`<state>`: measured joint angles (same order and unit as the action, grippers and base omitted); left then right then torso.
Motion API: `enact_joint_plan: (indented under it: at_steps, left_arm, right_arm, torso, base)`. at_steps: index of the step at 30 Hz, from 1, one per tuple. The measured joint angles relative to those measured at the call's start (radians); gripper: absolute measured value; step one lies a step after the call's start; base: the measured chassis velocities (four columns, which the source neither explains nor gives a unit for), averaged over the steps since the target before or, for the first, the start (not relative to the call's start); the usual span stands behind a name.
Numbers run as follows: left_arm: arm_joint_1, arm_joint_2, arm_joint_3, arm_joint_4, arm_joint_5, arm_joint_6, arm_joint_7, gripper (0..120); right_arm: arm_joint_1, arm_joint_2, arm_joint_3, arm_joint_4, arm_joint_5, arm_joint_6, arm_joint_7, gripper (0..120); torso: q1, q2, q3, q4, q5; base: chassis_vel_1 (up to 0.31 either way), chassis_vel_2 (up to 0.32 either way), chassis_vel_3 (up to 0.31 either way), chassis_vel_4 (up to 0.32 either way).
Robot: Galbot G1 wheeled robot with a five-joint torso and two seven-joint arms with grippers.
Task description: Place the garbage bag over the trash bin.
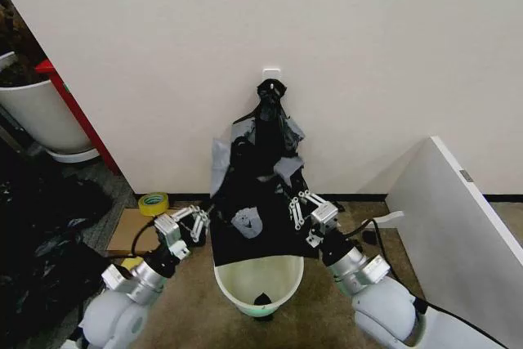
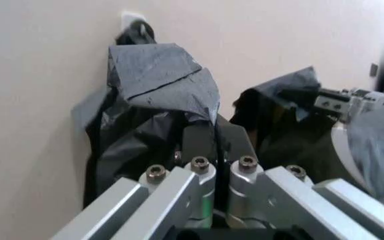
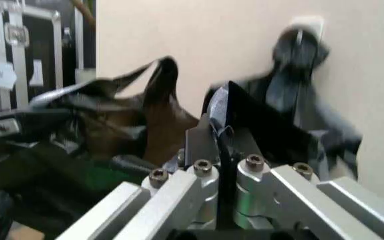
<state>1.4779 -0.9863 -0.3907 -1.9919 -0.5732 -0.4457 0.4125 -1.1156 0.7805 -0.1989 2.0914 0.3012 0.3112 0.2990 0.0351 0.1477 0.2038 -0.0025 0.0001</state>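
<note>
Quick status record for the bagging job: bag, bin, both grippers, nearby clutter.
garbage bag: black sheet stretched between both grippers, above the bin's far rim
trash bin: cream, open, unlined, a small black scrap inside
left gripper: shut on the bag's left edge
right gripper: shut on the bag's right edge
bunch of black bags: hanging on the wall behind

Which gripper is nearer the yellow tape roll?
Left. The left gripper is just beside the tape roll; the right gripper is across the bag.
</note>
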Motion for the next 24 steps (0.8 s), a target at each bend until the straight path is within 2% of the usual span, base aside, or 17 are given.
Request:
enact_joint_plan:
  at_steps: [6,9,16,19,21,22,24]
  left_arm:
    - [0.009,0.0,0.008,0.037,0.042,-0.025,0.011,0]
    - [0.029,-0.002,0.021,0.056,0.051,-0.034,0.01,0]
    - [0.049,-0.035,0.102,0.078,0.026,-0.032,-0.038,0]
    - [0.064,-0.046,0.163,0.066,0.018,-0.011,-0.125,0]
    - [0.072,-0.048,0.195,0.049,0.025,0.014,-0.224,0]
    - [0.072,-0.048,0.195,0.049,0.025,0.014,-0.224,0]
    - [0.087,-0.046,0.215,0.029,0.044,0.062,-0.337,0]
  right_arm:
    - [-0.013,0.008,-0.014,-0.033,0.032,-0.004,0.019,0]
    - [-0.027,0.01,-0.02,-0.053,0.07,-0.02,0.074,0]
    - [-0.058,-0.016,-0.001,-0.088,0.002,-0.014,0.1,0]
    - [-0.104,-0.061,-0.011,-0.073,-0.007,-0.01,0.094,0]
    - [-0.144,-0.094,-0.029,-0.04,0.008,-0.035,0.098,0]
    - [-0.144,-0.094,-0.029,-0.04,0.008,-0.035,0.098,0]
    - [-0.186,-0.123,-0.044,0.0,0.04,-0.088,0.12,0]
  torso:
    - [0.0,0.0,0.0,0.0,0.0]
    - [0.0,0.0,0.0,0.0001,0.0001]
    - [0.0,0.0,0.0,0.0002,0.0002]
    - [0.0,0.0,0.0,0.0001,0.0001]
    - [0.0,0.0,0.0,-0.0001,0.0003]
    - [0.0,0.0,0.0,-0.0001,0.0003]
    - [0.0,0.0,0.0,-0.0002,0.0001]
  base:
    - [0.0,0.0,0.0,0.0]
    - [0.0,0.0,0.0,0.0]
    - [0.0,0.0,0.0,0.0]
    - [0.0,0.0,0.0,0.0]
    - [0.0,0.0,0.0,0.0]
    - [0.0,0.0,0.0,0.0]
    - [0.0,0.0,0.0,0.0]
